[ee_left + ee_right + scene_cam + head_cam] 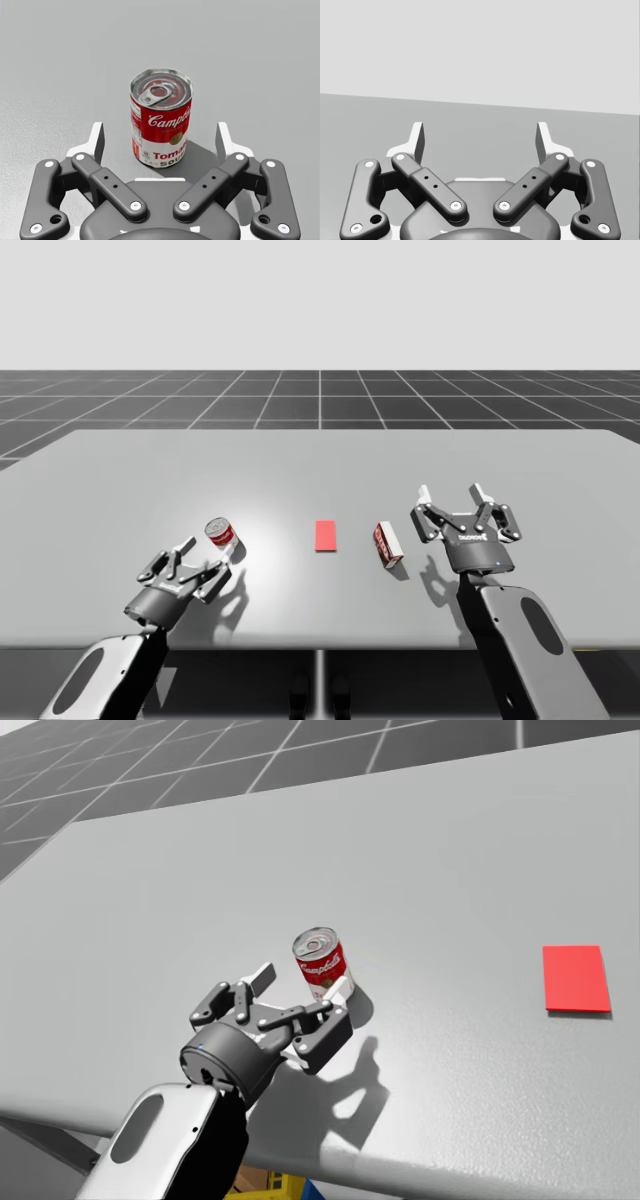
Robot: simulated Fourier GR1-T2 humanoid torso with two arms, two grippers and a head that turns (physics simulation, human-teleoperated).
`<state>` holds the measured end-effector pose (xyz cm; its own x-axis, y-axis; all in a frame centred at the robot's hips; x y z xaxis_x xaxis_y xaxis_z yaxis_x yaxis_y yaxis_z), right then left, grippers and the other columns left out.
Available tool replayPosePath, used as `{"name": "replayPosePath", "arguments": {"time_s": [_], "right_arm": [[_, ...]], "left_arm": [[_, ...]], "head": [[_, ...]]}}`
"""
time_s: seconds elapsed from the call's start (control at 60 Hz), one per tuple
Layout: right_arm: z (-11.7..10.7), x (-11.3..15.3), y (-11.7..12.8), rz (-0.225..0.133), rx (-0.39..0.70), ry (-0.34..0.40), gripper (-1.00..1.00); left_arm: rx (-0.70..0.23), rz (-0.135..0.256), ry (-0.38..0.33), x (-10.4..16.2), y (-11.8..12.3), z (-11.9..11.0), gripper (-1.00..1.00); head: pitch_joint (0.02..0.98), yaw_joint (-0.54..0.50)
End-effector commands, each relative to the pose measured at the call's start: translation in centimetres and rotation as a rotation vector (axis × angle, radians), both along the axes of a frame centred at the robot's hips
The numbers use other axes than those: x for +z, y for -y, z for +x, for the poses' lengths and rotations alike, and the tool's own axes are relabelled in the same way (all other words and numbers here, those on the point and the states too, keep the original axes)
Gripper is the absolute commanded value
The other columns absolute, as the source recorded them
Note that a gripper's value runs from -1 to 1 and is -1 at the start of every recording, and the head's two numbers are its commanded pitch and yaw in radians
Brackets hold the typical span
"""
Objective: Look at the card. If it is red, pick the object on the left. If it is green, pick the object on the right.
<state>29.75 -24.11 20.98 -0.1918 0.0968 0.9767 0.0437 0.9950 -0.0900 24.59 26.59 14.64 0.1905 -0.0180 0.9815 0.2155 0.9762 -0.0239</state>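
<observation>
A flat red card (pixel 326 535) (pixel 576 978) lies mid-table. Left of it stands an upright red and white can (pixel 221 535) (pixel 321 963) (pixel 160 120) with a silver pull-tab lid. Right of the card a small red and white box (pixel 388 544) rests on the table. My left gripper (pixel 208 557) (pixel 300 990) (pixel 160 142) is open and sits just short of the can, which stands ahead of and between the two fingertips without touching them. My right gripper (pixel 451 495) (pixel 480 137) is open, held to the right of the box, with nothing between its fingers.
The grey table (pixel 320 465) stretches wide behind the objects; its front edge runs just under both arms. A dark gridded floor lies beyond the far edge.
</observation>
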Motion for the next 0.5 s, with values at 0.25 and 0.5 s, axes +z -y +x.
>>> {"name": "replayPosePath", "arguments": {"time_s": [0.25, 0.5], "right_arm": [[0.0, 0.2, 0.2, 0.004, -0.003, 0.005, -1.00], [0.0, 0.2, 0.3, 0.003, -0.005, 0.009, -1.00]], "left_arm": [[0.033, -0.028, -0.060, -1.1, 1.5, 3.7, -1.00], [0.047, -0.055, -0.081, -1.6, 1.7, 4.9, -1.00]], "head": [[0.814, 0.39], [0.808, 0.39]]}}
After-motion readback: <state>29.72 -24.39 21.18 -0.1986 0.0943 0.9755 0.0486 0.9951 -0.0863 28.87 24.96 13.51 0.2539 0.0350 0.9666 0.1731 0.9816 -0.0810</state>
